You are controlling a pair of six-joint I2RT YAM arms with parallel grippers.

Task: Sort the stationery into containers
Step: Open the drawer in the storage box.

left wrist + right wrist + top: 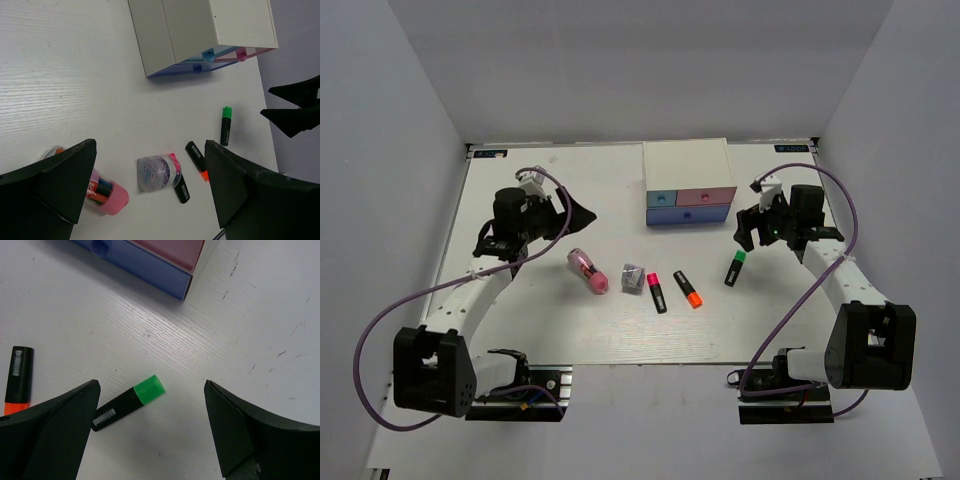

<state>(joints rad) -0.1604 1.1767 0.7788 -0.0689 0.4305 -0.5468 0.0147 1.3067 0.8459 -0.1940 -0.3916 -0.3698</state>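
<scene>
The white cabinet (685, 165) stands at the back centre with a light blue drawer (662, 198), a pink drawer (706, 195) and a wide blue-violet drawer (688, 214), all shut. In front lie a pink stubby cylinder (588, 271), a grey patterned tub (634, 278), and pink-capped (656, 292), orange-capped (688, 288) and green-capped (735, 268) highlighters. My left gripper (567, 214) is open and empty, above and behind the cylinder (102, 190) and tub (159, 173). My right gripper (752, 228) is open and empty, just behind the green highlighter (127, 402).
White walls close in the table (550, 320) on the left, back and right. The cabinet's right front corner (186, 287) is near my right gripper. The orange highlighter (19, 380) lies left of the green one.
</scene>
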